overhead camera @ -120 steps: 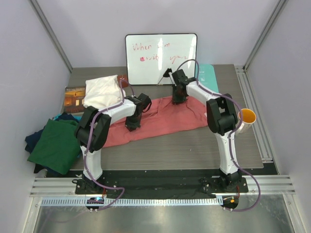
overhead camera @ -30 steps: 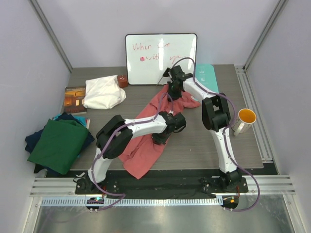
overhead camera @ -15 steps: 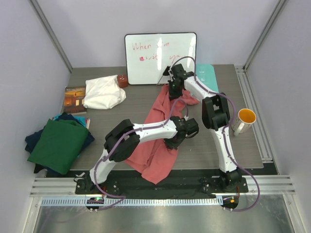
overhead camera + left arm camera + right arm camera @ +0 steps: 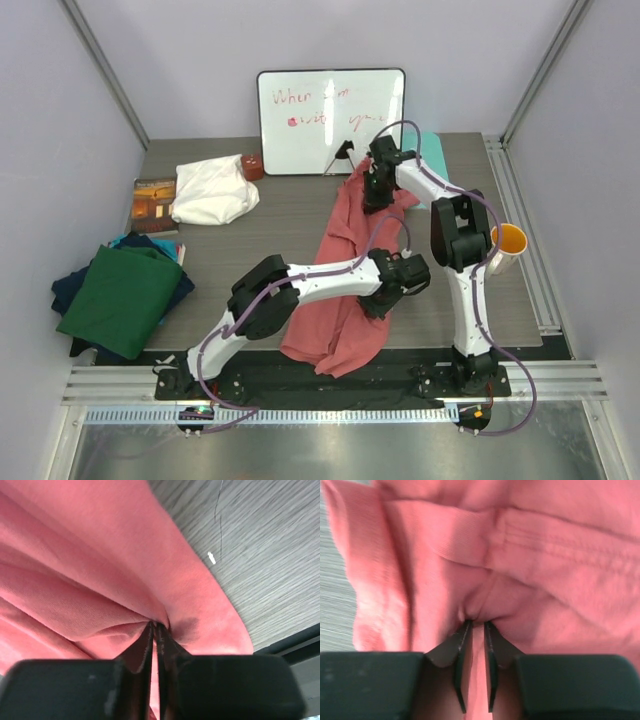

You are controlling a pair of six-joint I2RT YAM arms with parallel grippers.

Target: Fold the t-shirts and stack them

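Note:
The large salmon-pink t-shirt (image 4: pixel 340 250) lies stretched in a long band from the whiteboard down to the table's front edge. My left gripper (image 4: pixel 385 300) is shut on a pinch of it near the front right; in the left wrist view the jaws (image 4: pixel 155 625) meet on a gathered fold. My right gripper (image 4: pixel 372 200) is at the shirt's far end. In the right wrist view its jaws (image 4: pixel 475 622) are closed on a fold, with the cloth (image 4: pixel 520 555) puckered at the tips. A dark green t-shirt (image 4: pixel 120 300) lies on navy ones (image 4: pixel 65 290) at the left edge.
A whiteboard (image 4: pixel 330 120) leans against the back wall with a pale-teal mat (image 4: pixel 430 150) beside it. A white cloth (image 4: pixel 210 190), a book (image 4: pixel 152 203) and a small reddish object (image 4: pixel 253 167) sit at the back left. An orange-lined mug (image 4: pixel 505 245) stands at the right.
My left gripper has dragged the shirt's near end rightward and toward the front edge. The right gripper has hardly moved at the back, and its jaws have closed a little.

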